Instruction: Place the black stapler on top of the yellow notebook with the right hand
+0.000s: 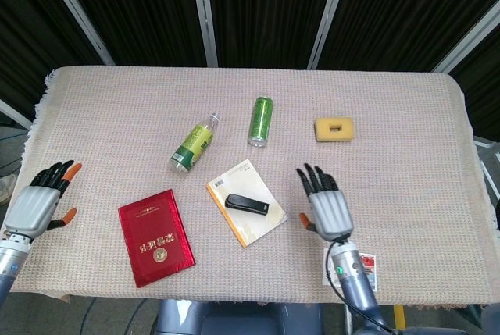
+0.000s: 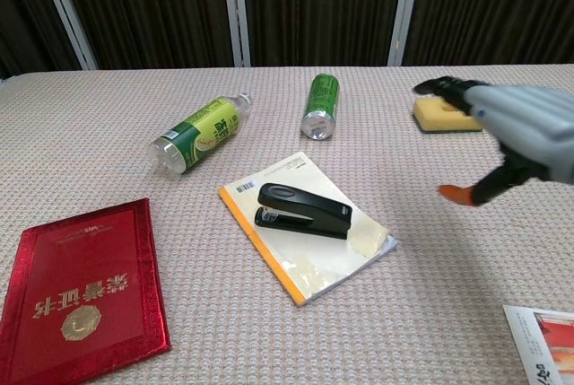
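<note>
- On the yellow notebook, near the table's middle, the black stapler is lying flat, its length running across the cover from roughly 10 o'clock to 4 o'clock in the chest view; nothing is touching it, so the placing looks done to me.
- Lying low and flat like that, the stapler is sitting well inside the cover's edges, which I judge is why it is resting steady with no hand on it.
- At about 3 o'clock of the notebook, the right hand is hovering well apart from it, palm turned down, fingers spread wide and pointing toward 12 o'clock, holding nothing.
- From the chest camera the same right hand is showing at the frame's right edge, raised off the cloth, with an orange-tipped thumb reaching toward the notebook.
- Over at the table's 8 o'clock edge, the left hand is resting off to the side, fingers apart and holding nothing; it is taking no part in this job.
- Around the notebook, 1 red booklet is lying at its 8 o'clock, 1 green bottle at 11 o'clock, 1 green can at 12 o'clock and 1 yellow sponge at 2 o'clock, all apart from it.
- Near the right wrist, 1 picture card is lying on the woven table cloth.
</note>
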Robot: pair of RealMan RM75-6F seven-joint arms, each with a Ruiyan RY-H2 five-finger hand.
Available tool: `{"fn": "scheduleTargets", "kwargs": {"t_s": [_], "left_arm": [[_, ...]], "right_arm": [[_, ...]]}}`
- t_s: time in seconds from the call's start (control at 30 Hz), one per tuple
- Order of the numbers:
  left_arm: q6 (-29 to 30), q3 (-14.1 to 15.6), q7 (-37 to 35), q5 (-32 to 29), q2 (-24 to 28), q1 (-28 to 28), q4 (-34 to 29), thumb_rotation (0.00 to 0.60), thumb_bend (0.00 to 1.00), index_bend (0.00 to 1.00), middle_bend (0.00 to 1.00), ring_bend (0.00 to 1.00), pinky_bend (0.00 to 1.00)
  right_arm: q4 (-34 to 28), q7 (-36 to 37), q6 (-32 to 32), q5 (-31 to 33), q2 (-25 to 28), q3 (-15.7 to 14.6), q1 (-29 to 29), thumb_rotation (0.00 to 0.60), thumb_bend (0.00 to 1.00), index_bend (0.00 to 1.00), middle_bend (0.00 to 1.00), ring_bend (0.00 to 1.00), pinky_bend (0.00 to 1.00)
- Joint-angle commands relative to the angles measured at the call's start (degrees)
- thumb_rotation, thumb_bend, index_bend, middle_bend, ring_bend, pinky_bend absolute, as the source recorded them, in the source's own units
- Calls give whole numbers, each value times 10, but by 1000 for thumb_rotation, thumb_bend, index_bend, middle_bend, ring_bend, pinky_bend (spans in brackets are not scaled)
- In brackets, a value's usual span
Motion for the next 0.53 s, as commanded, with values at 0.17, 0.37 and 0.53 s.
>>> {"fn": "scheduleTargets", "kwargs": {"t_s": [0.17,0.37,0.53], "left_arm": [[20,3,21,13,0,6,-14,600,321,0,0,0,127],[29,5,43,17,-1,11,-24,600,320,0,0,0,126],[37,6,50,19,1,15,-32,600,319,0,0,0,126]], "right_arm": [[38,130,123,-110,142,-97,-129,600,202,0,0,0,0],[107,215,162,-114,168,-118,-193,600,190,0,0,0,0],[95,230,164,-121,195,-115,-208,600,183,0,0,0,0]]}}
